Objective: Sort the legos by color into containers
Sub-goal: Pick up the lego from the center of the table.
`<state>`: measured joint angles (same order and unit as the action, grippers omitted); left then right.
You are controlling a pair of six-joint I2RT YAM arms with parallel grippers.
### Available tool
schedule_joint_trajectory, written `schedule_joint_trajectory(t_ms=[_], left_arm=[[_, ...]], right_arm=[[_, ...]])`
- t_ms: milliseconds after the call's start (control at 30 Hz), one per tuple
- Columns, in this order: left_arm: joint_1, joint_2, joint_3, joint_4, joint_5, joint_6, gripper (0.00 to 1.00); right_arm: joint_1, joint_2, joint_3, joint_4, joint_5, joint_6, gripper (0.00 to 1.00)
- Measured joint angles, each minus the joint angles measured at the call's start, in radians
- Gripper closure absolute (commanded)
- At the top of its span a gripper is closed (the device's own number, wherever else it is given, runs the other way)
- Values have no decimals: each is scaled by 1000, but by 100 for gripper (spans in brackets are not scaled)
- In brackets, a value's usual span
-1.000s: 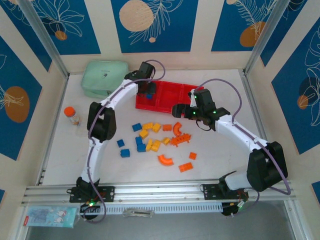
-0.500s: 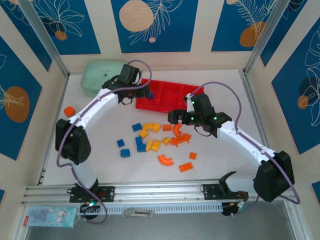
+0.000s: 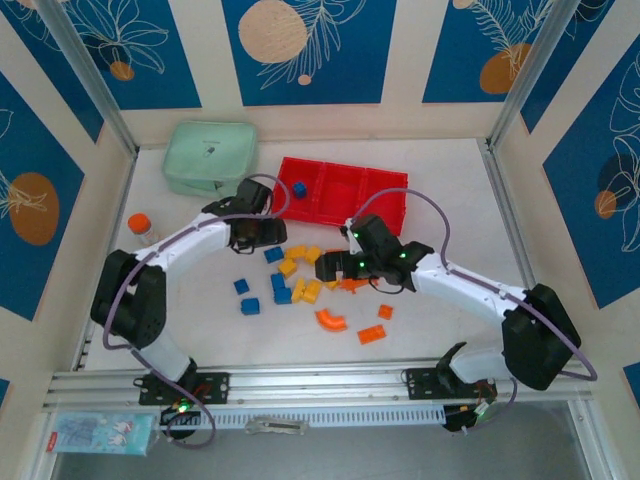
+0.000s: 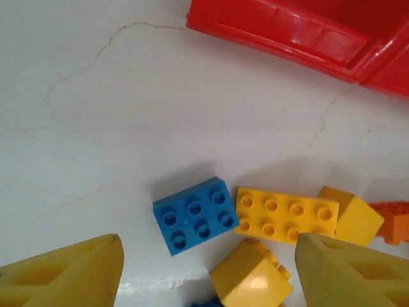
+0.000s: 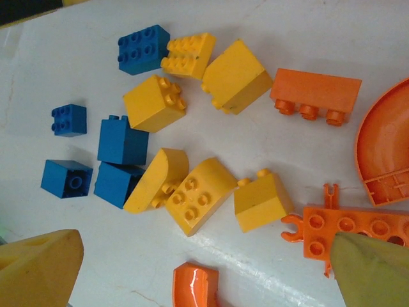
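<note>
Early sorting. Sorted blue brick (image 3: pixel 299 188) in tray (image 3: pixel 340 166), left compartment; other bricks (image 3: pixel 300 282) loose on table (image 3: pixel 440 180), near side of tray. Left claw (image 3: pixel 270 234) spread, empty, above loose blue brick (image 4: pixel 195 222); next: descend, close. Right claw (image 3: pixel 326 268) wide apart, empty, over pile.

Left arm (image 3: pixel 190 235): white tube links, bulky black joint housings.
Right arm (image 3: pixel 465 290): the same white-and-black build.
Cables (image 3: pixel 440 215): one thin purplish-grey lead loops loosely along each arm.
Lights (image 3: pixel 400 255): small green dots glow on the right arm's forward section.
Left tool (image 3: pixel 268 236): black body; yellow wedge fingers (image 4: pixel 64 272) with moulded recesses.
Right tool (image 3: pixel 325 268): black body; matching yellow fingers (image 5: pixel 38 265).
Bases (image 3: pixel 180 385): black mounts on a silver rail (image 3: pixel 320 380).
</note>
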<state>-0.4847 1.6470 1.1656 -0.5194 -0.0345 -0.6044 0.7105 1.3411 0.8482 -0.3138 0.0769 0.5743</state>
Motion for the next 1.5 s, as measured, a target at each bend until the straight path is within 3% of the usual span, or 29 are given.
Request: schedule_joint_trajectory(t_ms=[333,967,1500], left_arm=[[-35,152,4,31,-31,-64,22],[-49,202,-16,32,-146,-95,29],[-50,185,-31,32,-150,-94,51]], right_arm=[[4,26,0,7,28,3,1],[2,63,2,10,31,3,1],[-11,69,19,9,31,3,1]])
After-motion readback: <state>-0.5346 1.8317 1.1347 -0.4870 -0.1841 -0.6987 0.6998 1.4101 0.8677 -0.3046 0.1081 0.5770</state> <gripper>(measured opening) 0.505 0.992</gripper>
